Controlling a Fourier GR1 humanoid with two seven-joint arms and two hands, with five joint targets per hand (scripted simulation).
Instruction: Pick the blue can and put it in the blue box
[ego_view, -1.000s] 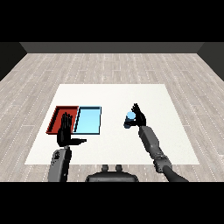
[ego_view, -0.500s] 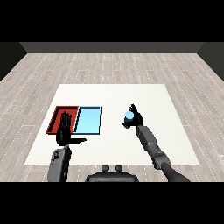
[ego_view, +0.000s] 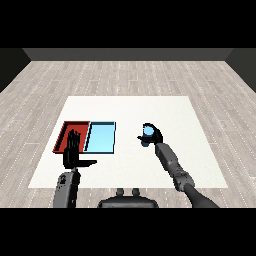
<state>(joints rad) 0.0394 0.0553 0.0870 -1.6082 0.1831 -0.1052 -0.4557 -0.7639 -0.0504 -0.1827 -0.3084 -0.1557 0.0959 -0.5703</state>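
Small blue cylindrical can: upright, pale blue top face visible, enclosed by curled black fingers, right of centre over the white table. Shallow light blue rectangular tray: flat on the table, left of the can and well apart from it, its left edge touching a red tray.

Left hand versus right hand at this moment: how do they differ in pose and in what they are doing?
The left hand is open, fingers straight up and thumb out sideways, holding nothing; the right hand is curled round the blue can. The left hand is in front of the red tray, while the right hand is to the right of the blue tray, well apart from it. Both are black hands on grey forearms.
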